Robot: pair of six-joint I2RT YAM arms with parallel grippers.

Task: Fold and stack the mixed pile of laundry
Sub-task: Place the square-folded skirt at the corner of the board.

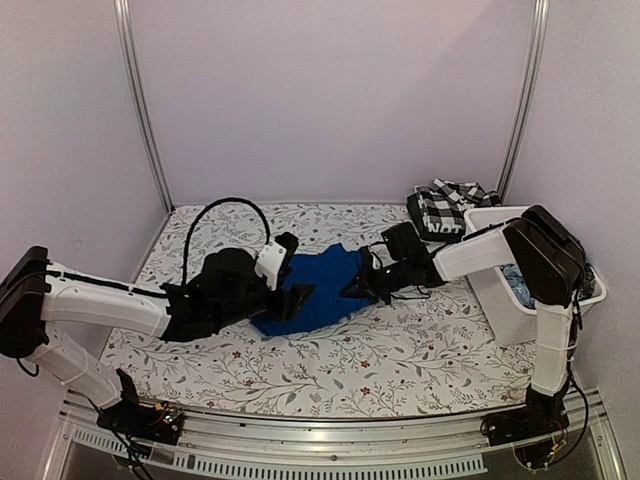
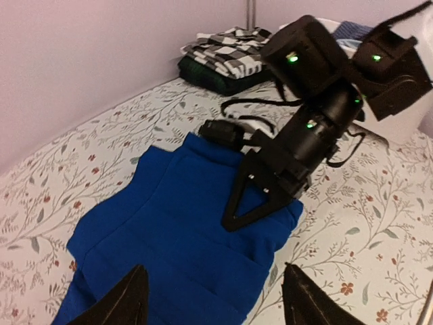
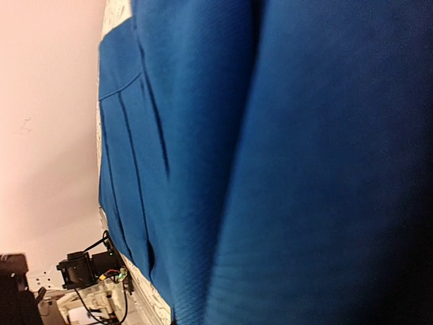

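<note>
left gripper (image 2: 215,267): fingers spread wide, holding nothing, poised over the near-left end of the cloth.
royal blue garment (image 2: 169,217): flat at mid-table, roughly oblong, creased lengthwise.
right gripper (image 2: 229,221): tips drawn together on the garment's right edge, seemingly pinching it.
plaid stack (image 1: 445,208): black-and-white plaid piece folded on a dark one, far right corner.
white tub (image 1: 500,305): at the right edge, blue cloth inside.
step: folding the blue piece; judged mid-fold.
next: left gripper needs a hold on its own edge, so both carry the cloth over evenly.
surface: leaf-and-flower table cover (image 1: 400,365); soft, may ruck.
room: pale lilac walls, aluminium uprights (image 1: 140,110).
</note>
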